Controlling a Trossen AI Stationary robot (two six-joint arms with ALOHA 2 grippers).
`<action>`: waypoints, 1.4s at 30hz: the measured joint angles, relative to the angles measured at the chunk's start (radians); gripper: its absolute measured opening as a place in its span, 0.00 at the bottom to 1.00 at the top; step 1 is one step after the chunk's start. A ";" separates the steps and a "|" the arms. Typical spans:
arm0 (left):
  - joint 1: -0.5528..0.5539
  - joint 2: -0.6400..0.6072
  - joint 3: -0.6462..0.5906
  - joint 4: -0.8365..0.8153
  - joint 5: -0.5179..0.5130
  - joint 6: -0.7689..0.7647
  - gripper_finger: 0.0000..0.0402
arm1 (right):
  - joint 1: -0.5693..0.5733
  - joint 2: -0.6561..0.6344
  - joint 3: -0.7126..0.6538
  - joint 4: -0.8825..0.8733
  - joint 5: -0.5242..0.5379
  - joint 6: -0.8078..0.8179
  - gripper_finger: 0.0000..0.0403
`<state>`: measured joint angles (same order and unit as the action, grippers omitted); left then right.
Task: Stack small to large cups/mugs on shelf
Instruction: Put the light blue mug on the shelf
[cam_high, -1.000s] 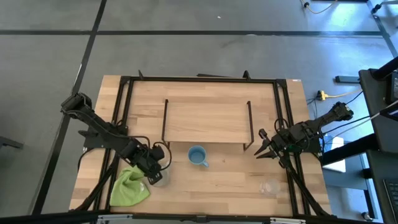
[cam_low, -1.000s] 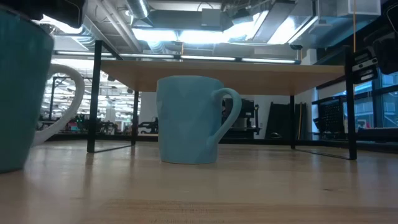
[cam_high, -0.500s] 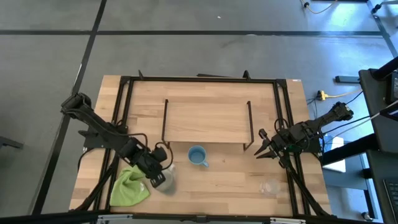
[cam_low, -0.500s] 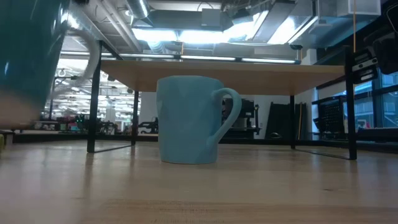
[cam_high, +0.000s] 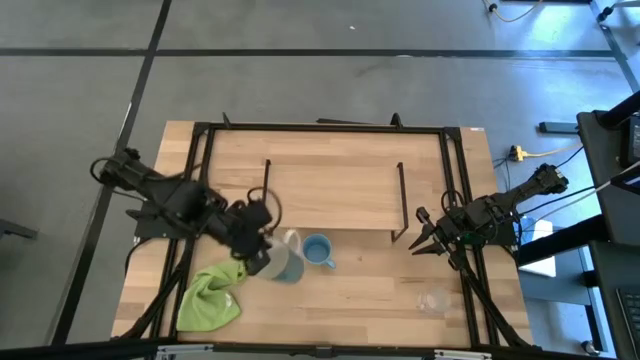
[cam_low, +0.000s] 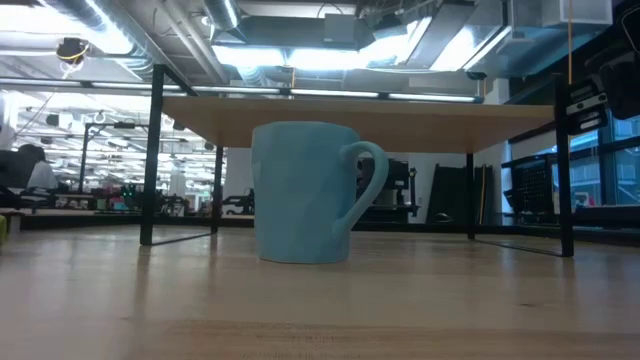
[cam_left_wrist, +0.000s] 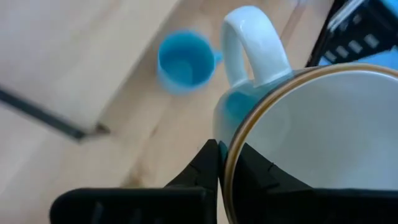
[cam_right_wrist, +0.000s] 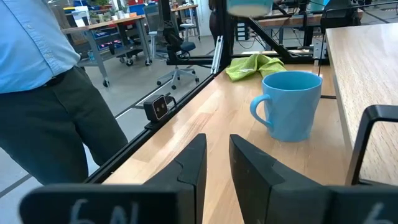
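Workshop clutter beyond pale-wood surface (cam_high: 360, 290). Cream mug (cam_left_wrist: 311, 130) cropped in wrist view, rim clamped by left gripper (cam_high: 262, 250), lifted beside blue mug (cam_high: 318, 251). Right gripper (cam_high: 424, 240) idle, fingers slightly apart.

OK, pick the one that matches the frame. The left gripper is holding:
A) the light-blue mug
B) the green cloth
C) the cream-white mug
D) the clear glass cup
C. The left gripper is clamped on the rim of the cream-white mug, carried next to the light-blue mug, which stands on the table; the green cloth and the clear glass cup lie untouched.
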<state>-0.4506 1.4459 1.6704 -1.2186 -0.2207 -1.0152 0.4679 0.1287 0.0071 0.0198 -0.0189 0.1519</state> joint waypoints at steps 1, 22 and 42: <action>0.029 0.014 0.033 -0.001 0.005 0.029 0.05 | 0.000 0.000 0.000 0.000 0.000 -0.001 0.18; 0.424 0.422 0.604 -0.065 0.247 0.414 0.05 | 0.000 0.000 0.000 0.000 0.000 -0.028 0.18; 0.569 0.625 0.685 0.061 0.264 0.323 0.05 | 0.000 0.000 0.000 0.013 0.011 -0.306 0.18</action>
<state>0.1186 2.0711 2.3550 -1.1579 0.0438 -0.6925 0.4679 0.1284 0.0071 0.0327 -0.0082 -0.1543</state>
